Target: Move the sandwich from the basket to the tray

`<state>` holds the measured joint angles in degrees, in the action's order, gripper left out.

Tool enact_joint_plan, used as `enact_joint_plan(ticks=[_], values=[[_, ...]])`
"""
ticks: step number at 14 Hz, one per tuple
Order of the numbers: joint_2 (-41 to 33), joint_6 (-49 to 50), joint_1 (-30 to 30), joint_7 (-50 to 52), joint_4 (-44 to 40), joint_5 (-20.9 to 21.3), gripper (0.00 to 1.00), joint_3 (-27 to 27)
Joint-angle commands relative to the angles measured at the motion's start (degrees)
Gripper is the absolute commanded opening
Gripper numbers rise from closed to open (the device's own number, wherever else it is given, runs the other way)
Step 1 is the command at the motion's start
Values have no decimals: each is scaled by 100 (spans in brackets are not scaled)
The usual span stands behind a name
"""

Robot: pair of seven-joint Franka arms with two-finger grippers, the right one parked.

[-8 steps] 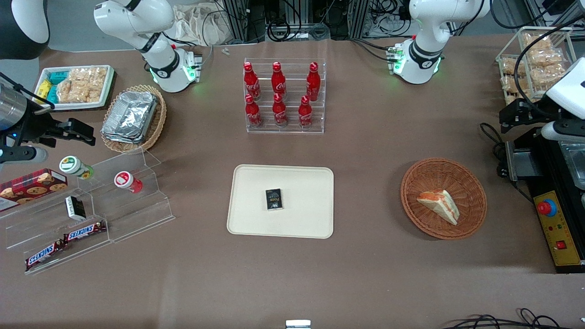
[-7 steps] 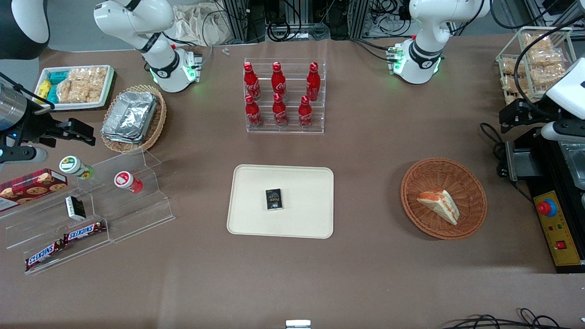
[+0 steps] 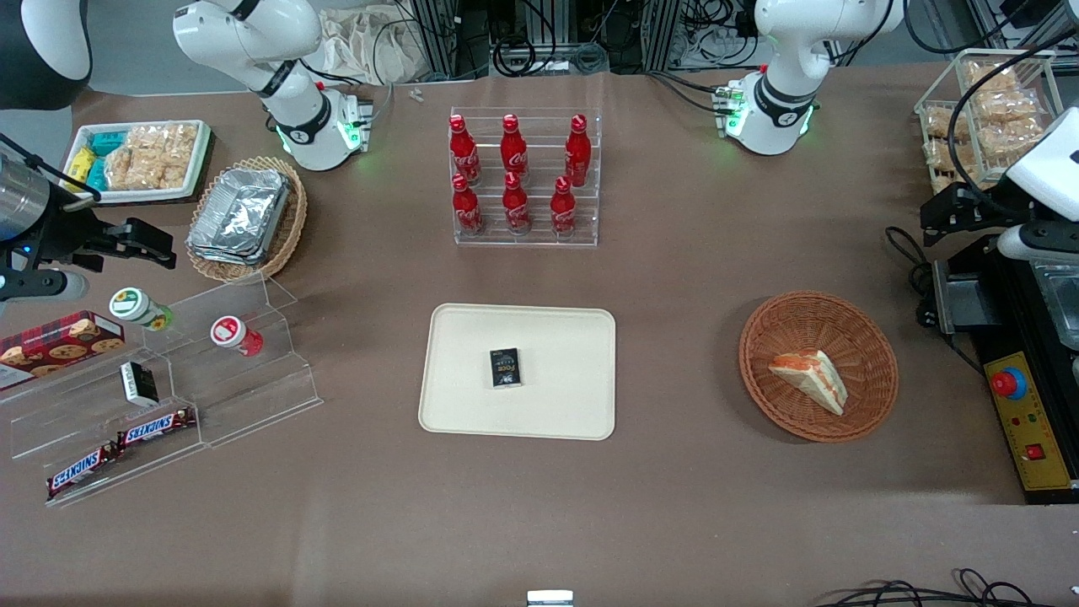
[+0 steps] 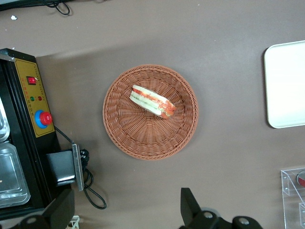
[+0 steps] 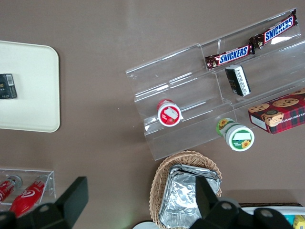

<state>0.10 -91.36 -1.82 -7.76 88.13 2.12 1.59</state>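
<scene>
The sandwich (image 3: pixel 809 378) is a triangular white-bread wedge with orange-red filling. It lies in the round orange-brown wicker basket (image 3: pixel 784 324) toward the working arm's end of the table. In the left wrist view the sandwich (image 4: pixel 152 101) lies near the middle of the basket (image 4: pixel 143 138). The cream tray (image 3: pixel 556 337) sits mid-table and also shows in the left wrist view (image 4: pixel 286 90) and the right wrist view (image 5: pixel 28 86). My left gripper (image 3: pixel 957 215) is open and empty (image 4: pixel 125 212). It hangs well above the table, beside the basket and farther from the front camera.
A small black box (image 3: pixel 505 367) lies on the tray. A black control box with a red button (image 3: pixel 1009 384) and a looped cable (image 4: pixel 93 191) sit beside the basket. A rack of red bottles (image 3: pixel 523 181) stands farther back. An acrylic snack stand (image 3: pixel 169 379) is toward the parked arm's end.
</scene>
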Motion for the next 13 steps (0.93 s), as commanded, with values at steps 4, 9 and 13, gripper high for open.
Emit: enact_joint_plan(ticks=[4, 9, 13], values=[[165, -57, -73, 3, 265, -115, 100, 17], [174, -731, -38, 422, 1055, -518, 100, 17], [148, -2277, -64, 1625, 2206, -528, 100, 17]])
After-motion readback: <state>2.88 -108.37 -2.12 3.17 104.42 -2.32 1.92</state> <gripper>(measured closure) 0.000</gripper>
